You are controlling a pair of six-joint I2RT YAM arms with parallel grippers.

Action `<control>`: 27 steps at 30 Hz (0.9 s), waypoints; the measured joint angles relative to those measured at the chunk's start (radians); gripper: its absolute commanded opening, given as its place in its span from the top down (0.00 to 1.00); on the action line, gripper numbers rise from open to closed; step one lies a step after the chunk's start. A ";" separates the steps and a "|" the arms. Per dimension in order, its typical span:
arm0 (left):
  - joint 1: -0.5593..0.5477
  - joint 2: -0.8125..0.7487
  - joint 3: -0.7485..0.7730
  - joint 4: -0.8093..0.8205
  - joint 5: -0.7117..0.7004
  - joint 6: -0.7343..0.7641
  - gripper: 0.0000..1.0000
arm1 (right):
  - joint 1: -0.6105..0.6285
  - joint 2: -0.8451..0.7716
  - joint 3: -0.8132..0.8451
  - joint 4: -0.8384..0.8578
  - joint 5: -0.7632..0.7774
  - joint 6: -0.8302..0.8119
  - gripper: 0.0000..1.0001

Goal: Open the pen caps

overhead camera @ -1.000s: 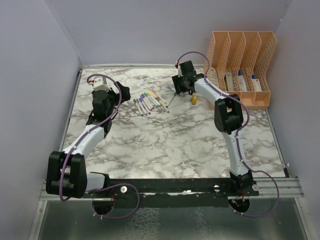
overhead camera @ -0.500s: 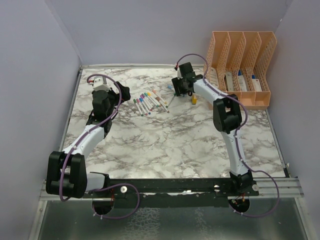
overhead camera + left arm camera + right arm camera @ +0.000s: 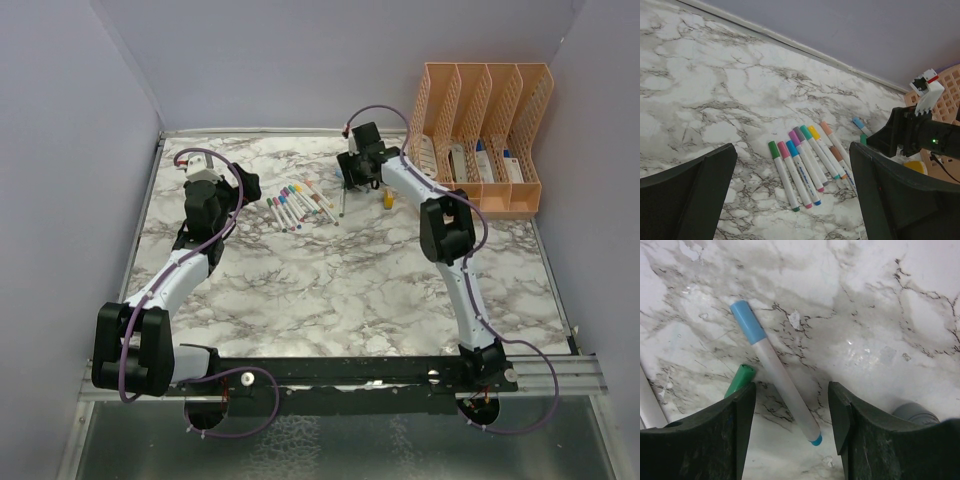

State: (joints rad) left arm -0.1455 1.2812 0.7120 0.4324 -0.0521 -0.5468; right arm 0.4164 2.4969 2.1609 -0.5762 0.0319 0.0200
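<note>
Looking down between its own fingers, the right wrist view alone resolves a white pen lying flat on the marble table [image 3: 900, 315], its blue cap [image 3: 747, 321] still fitted. A green cap [image 3: 740, 380] lies just beside it, partly hidden by one finger, and the rim of a grey cylinder [image 3: 912, 412] shows behind the other. The right gripper [image 3: 790, 407] has its jaws parted to either side of this pen, closed on nothing.

The left wrist view alone shows the other pen caps [image 3: 799, 137] one by one: green, pink, blue, purple, grey, teal, yellow, brown and salmon, each seated on a white pen. These pens lie side by side in a slanted row. The left gripper [image 3: 792, 150] frames the row with its jaws spread wide and empty, well short of the pens.

The top view gives the layout. The pen row lies at mid-table towards the far edge, between the two grippers. A yellow block [image 3: 388, 199] sits just right of the right gripper, and an orange file organizer [image 3: 480, 110] stands at the far right corner. The right arm [image 3: 452, 235] reaches far forward and bends left, its gripper covering the lone pen's body. The left arm [image 3: 185, 265] extends forward, its gripper left of the row.
</note>
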 measured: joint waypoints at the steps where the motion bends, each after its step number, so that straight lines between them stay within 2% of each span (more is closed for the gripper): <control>1: 0.000 0.000 0.000 0.000 0.000 0.000 0.01 | 0.004 0.009 0.014 0.000 -0.005 0.000 0.40; 19: 0.000 0.000 0.000 0.000 0.000 0.001 0.01 | 0.026 0.025 0.029 0.008 -0.028 0.011 0.41; 24: 0.000 0.000 0.000 0.000 0.000 0.000 0.01 | 0.000 0.005 -0.007 0.018 -0.033 0.014 0.52; 27: 0.000 0.000 0.000 0.000 0.000 0.000 0.01 | -0.006 -0.003 -0.022 0.023 -0.039 0.014 0.65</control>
State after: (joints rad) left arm -0.1455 1.2812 0.7120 0.4324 -0.0521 -0.5468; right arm 0.4103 2.4943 2.1387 -0.5529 -0.0067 0.0338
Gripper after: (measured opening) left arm 0.989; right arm 0.479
